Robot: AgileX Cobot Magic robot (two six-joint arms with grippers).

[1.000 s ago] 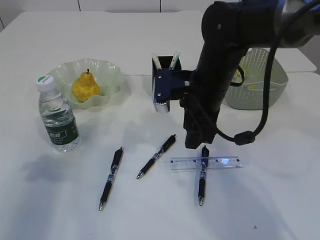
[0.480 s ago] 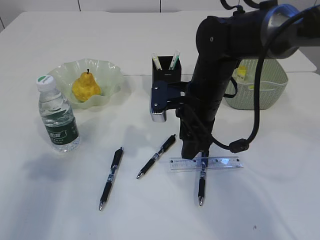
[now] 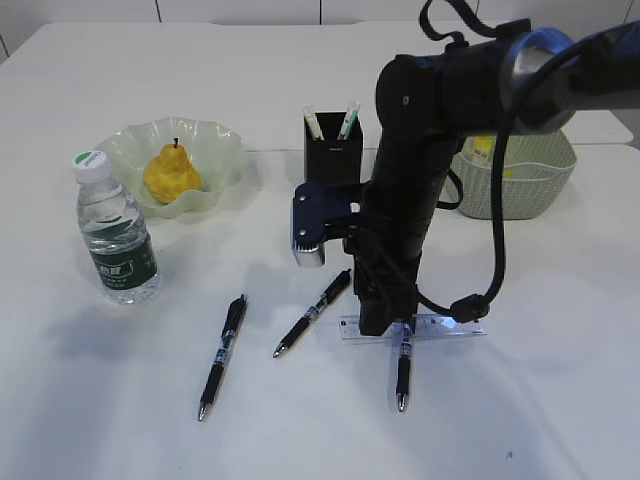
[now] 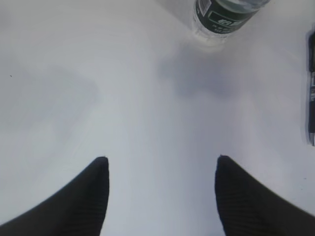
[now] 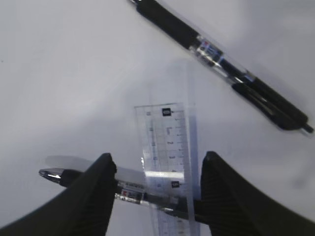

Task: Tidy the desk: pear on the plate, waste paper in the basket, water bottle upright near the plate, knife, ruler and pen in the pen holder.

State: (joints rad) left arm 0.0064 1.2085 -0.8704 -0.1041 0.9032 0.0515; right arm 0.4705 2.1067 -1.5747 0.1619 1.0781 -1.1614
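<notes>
Two open fingers of the right gripper [image 5: 155, 196] straddle the ruler [image 5: 166, 162] lying across a pen [image 5: 123, 191] (positioned, apparently, to pinch one). Left gripper [image 4: 160, 196] hangs open, empty, over bare table [image 4: 74, 73].

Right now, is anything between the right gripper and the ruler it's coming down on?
Nothing visible. The right gripper is open, fingers either side of the ruler. The ruler lies across a pen, so closing may catch both.

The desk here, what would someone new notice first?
The black right arm dominates the middle, its open right gripper straddling a clear ruler that lies crossed with a pen. Behind, a yellow pear sits on the plate, with the water bottle upright nearby.
</notes>
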